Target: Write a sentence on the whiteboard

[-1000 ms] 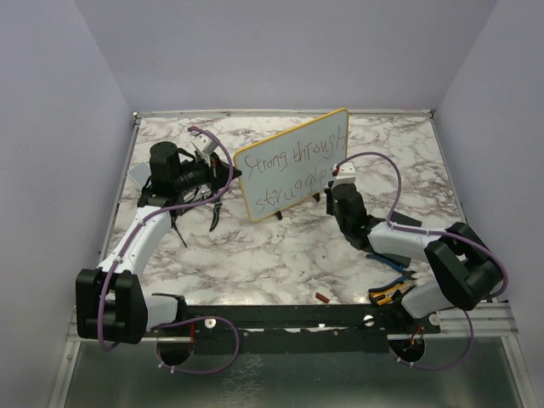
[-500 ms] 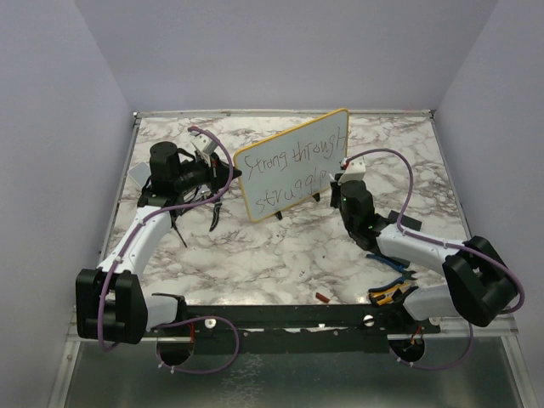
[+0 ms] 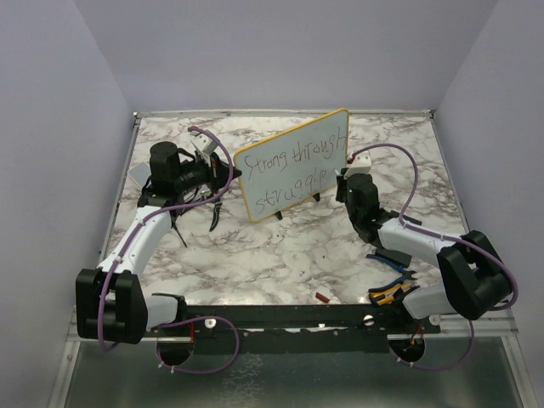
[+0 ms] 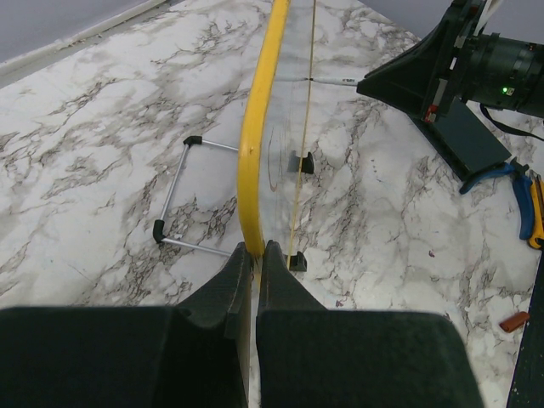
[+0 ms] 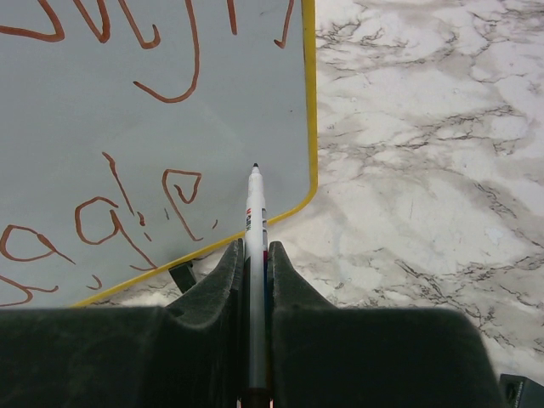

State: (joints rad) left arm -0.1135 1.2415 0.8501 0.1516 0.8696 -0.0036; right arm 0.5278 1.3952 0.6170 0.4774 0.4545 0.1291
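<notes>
Two lines of the sentence point(image 3: 289, 174) already show on the whiteboard point(image 3: 251, 189), which stands tilted on its small feet at the back centre of the top view, on the marble table point(image 3: 280, 255); the upper line reads roughly "Strong throught" and the lower one something like "struggle", so I'd say most of the writing is done; the letters are thin and wobbly, and the last ones are hard to read from here; the left gripper point(image 4: 255, 249) is pinched tight on the board's yellow frame point(image 4: 253, 144), at its left edge in the top view, steadying it; the right gripper point(image 5: 255, 246) is closed around a marker point(image 5: 254, 212), tip bare and pointing at the board; in the right wrist view that tip sits over the blank patch at the board's lower right, just right of the last stroke and near the rounded corner; whether it touches the surface I cannot tell; what looks left, by my reckoning, is a final letter or so on the lower word, with little blank room before the frame; after that, I'd guess, only lifting the marker away and letting go of the board; some hand tools point(image 3: 389, 293) lie at the lower right of the table, well apart from all this.
</notes>
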